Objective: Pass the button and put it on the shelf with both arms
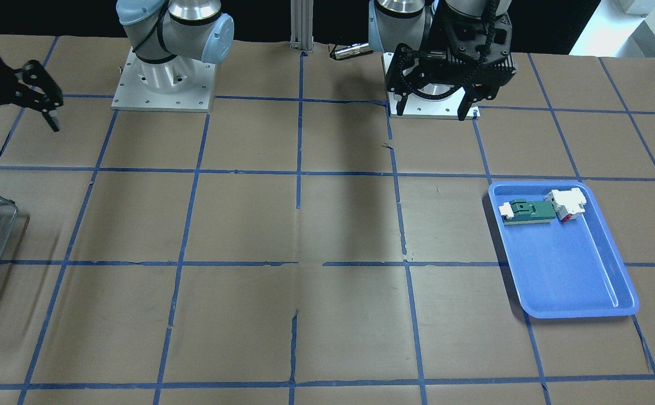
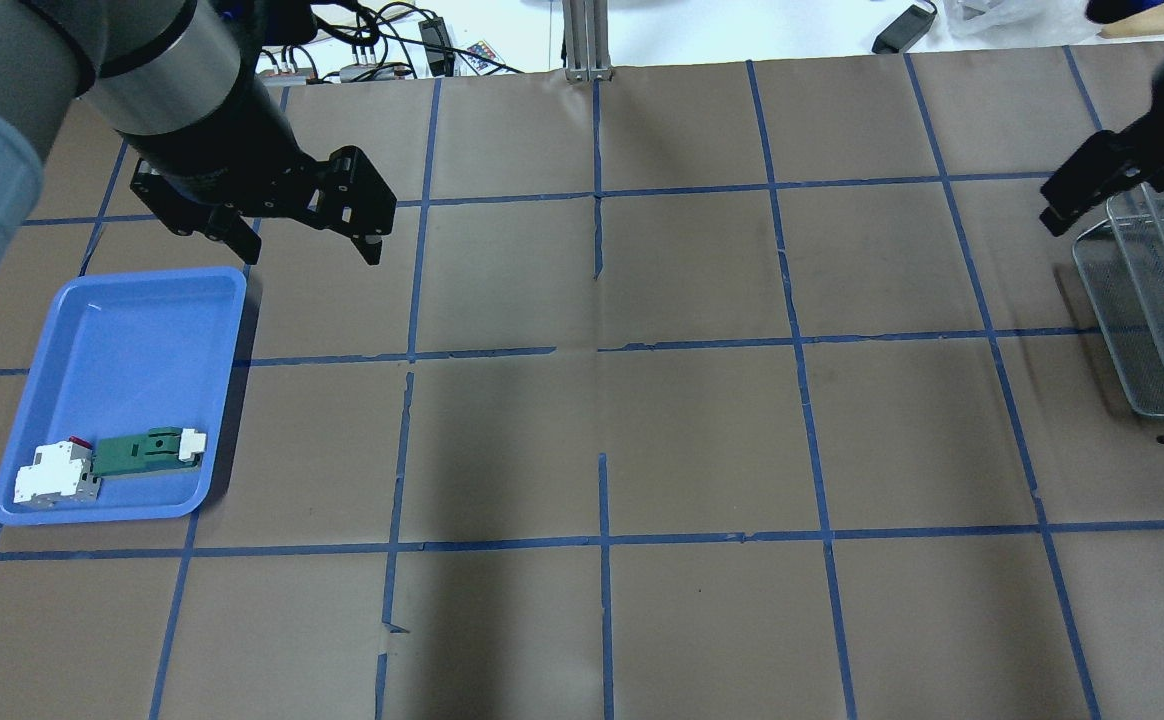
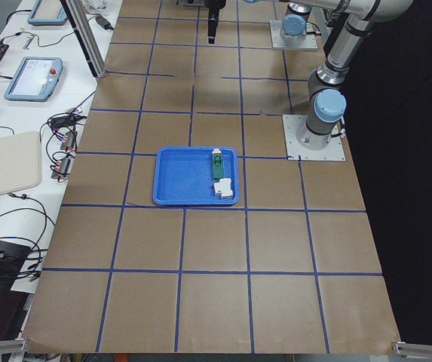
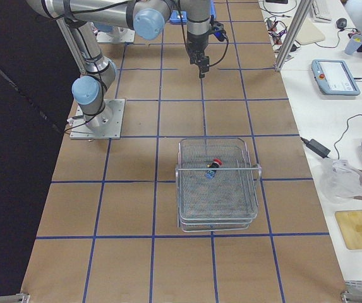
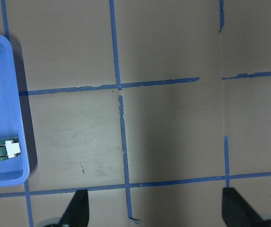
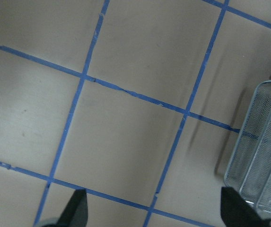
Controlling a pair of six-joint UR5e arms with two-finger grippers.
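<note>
both left fingers and right fingers gape empty; button lies in the shelf, tier unclear.

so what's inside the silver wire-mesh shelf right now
The small red-capped push button lies in the top tier of the silver wire-mesh shelf, near its front bar. The lower tiers are mostly covered by the tier above, so their contents cannot be told.

The left arm and the right arm are smooth silver-grey metal tubes with rounded light-blue joint caps and thin black cables running along them. Each stands on a square silver base plate dotted with small screw holes. The left gripper and the right gripper are matt black, built of ribbed, perforated links.
</note>
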